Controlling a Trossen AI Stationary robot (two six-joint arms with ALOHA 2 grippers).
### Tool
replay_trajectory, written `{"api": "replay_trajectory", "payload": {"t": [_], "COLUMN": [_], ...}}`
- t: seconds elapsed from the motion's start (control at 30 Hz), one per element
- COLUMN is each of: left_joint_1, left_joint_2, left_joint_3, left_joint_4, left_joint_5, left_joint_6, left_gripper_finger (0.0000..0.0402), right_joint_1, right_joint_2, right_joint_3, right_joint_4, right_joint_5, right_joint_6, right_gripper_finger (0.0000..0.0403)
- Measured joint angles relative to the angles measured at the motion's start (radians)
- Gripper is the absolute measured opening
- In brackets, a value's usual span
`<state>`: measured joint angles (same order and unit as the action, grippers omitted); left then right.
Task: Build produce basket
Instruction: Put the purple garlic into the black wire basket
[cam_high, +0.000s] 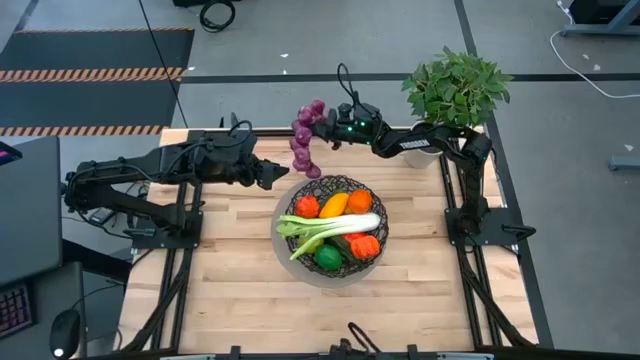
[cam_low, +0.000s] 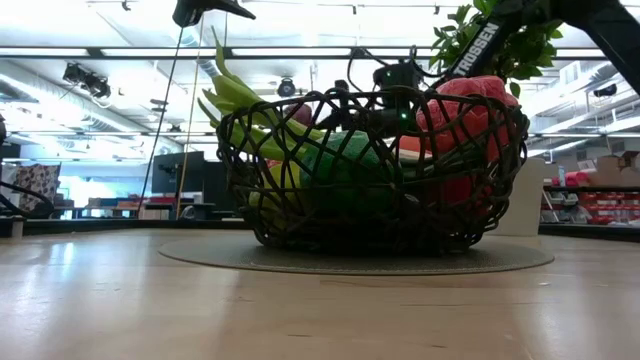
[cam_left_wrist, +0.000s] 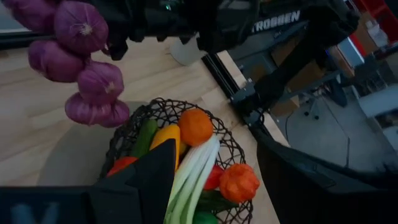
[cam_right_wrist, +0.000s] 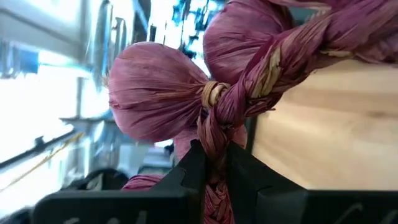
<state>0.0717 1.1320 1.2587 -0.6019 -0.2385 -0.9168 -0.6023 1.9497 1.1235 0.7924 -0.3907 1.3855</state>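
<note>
The string of purple, papery-skinned bulbs (cam_high: 305, 140) hangs above centre in the high view, clear of the table and just past the upper-left rim of the round dark wire-mesh basket (cam_high: 372, 204), which sits mid-frame on its pale round base. The right gripper (cam_high: 327, 125) is clenched on the plaited stem (the right wrist view shows the braid pinched between its two dark fingers (cam_right_wrist: 186, 177)), probably so the bunch dangles free and can be lowered in. The basket already holds a green-white leek (cam_high: 335, 227), a yellow pepper (cam_high: 333, 205), orange and red pieces and a green one (cam_high: 328, 258). The left gripper (cam_high: 280, 174) waits just left of the basket rim; its fingers stand open, though I cannot tell how far. A leafy potted plant (cam_high: 457, 88) stands at upper right.
</note>
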Motion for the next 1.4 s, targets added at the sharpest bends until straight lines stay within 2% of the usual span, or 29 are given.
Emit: {"api": "replay_trajectory", "payload": {"t": [0.2,0.6,0.8,1.03,1.4], "left_joint_1": [-0.011,-0.010,-0.009,-0.001,-0.001], "left_joint_2": [-0.013,-0.121,-0.180,-0.220,-0.225], "left_joint_3": [0.000,0.002,0.002,0.002,0.002], "left_joint_4": [0.005,0.011,0.007,0.006,-0.021], "left_joint_5": [0.002,-0.001,-0.024,-0.032,-0.031], "left_joint_6": [0.044,0.129,0.173,0.206,0.234], "left_gripper_finger": [0.0231,0.0231,0.0231,0.0231,0.0231], "right_joint_1": [0.010,0.072,0.109,0.179,0.265], "right_joint_2": [-0.010,-0.018,-0.020,-0.039,-0.123], "right_joint_3": [0.047,0.172,0.188,0.188,0.187], "right_joint_4": [-0.003,-0.089,-0.116,-0.144,-0.189], "right_joint_5": [-0.144,-0.159,-0.212,-0.205,-0.116], "right_joint_6": [-0.042,-0.139,-0.138,-0.156,-0.254], "right_gripper_finger": [0.0048,0.0048,0.0048,0.0048,0.0048]}}
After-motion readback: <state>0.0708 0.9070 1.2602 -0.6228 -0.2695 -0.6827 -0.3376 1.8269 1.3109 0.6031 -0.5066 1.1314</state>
